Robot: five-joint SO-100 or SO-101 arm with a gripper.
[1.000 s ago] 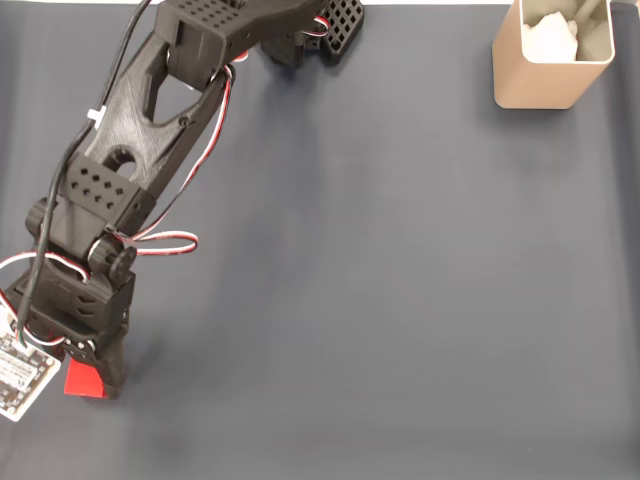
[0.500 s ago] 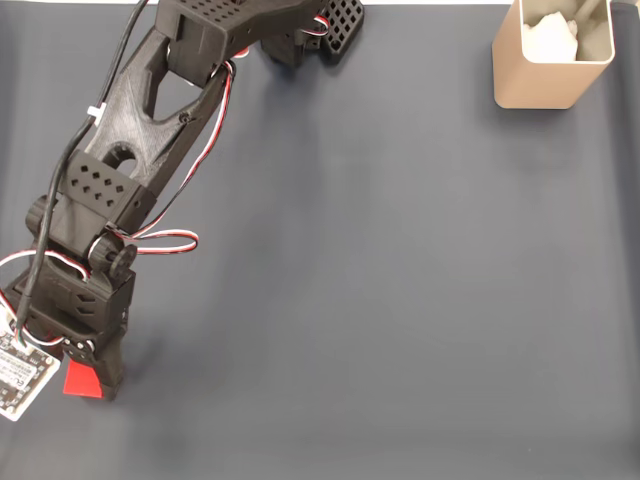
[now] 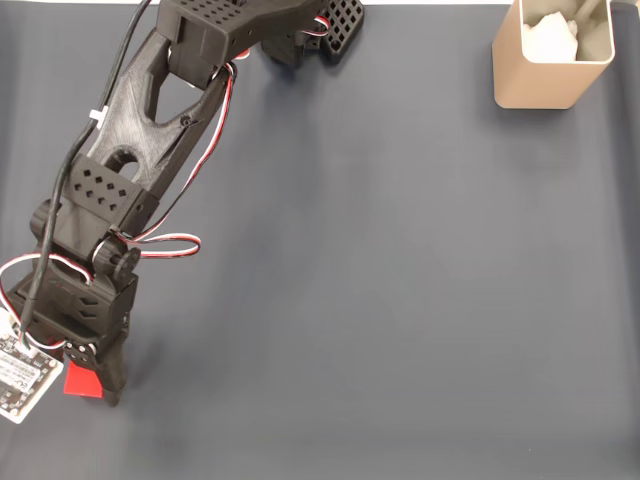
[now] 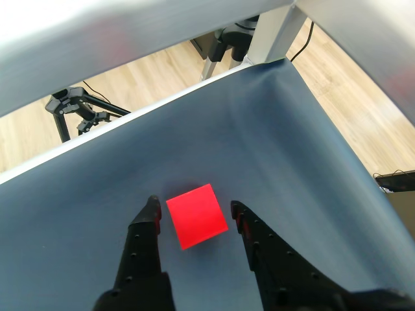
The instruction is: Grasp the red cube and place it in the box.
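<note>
In the fixed view I am reaching down at the near left corner of the table [image 3: 400, 300], my gripper [image 3: 92, 385] over the red cube [image 3: 82, 382]; the box [image 3: 550, 60] is standing at the far right corner. In the wrist view my gripper [image 4: 194, 214] is straddling the red cube [image 4: 196, 216], jaws open, small gaps either side. The cube is sitting slightly skewed, so I should be closing slowly and squarely, letting both fingers seat flat before lifting.
</note>
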